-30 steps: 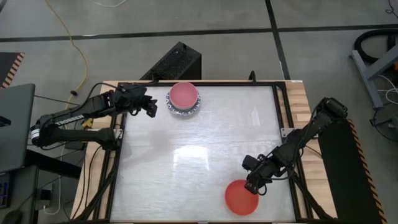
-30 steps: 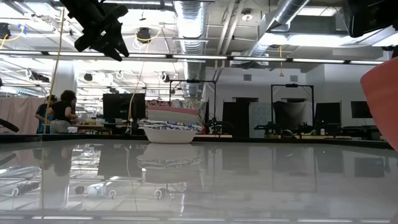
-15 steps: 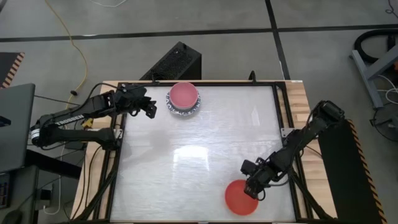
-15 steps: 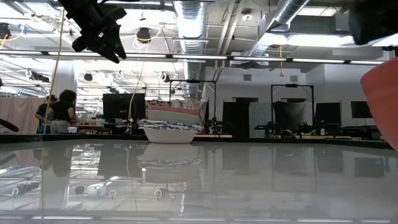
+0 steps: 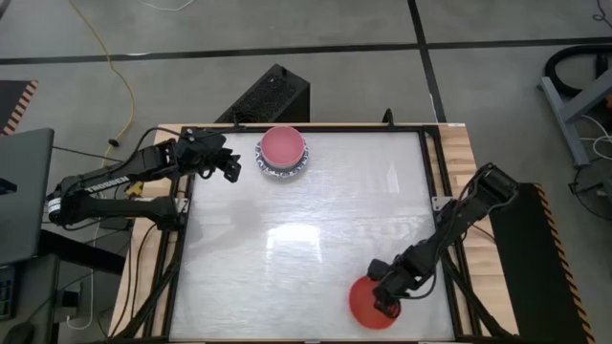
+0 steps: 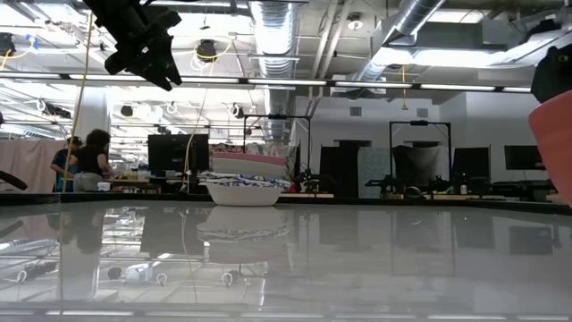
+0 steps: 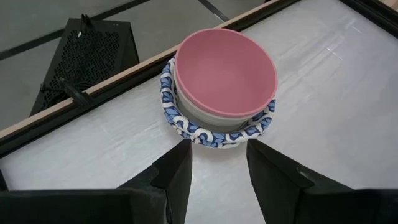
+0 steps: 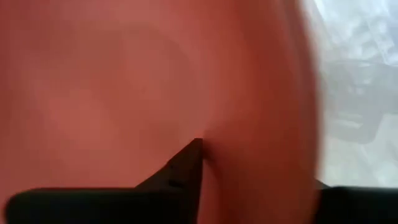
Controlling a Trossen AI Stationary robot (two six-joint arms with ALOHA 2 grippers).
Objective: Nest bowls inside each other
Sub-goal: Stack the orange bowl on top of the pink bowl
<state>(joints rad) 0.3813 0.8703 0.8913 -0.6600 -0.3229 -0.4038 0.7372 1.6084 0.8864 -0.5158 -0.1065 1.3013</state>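
— Where's your right gripper now?

— Down at the red bowl near the table's front edge, one finger inside its rim; I can't tell if I've clamped it.

— And the left gripper?

— Fingers apart, just beside the pink-topped stack at the back edge.

No readable text, labels, brands, numbers or signs in any view, except white brand lettering on the left arm, which looks like "TROSSEN". Blue pattern on the bowl rim is decoration only, no lettering.
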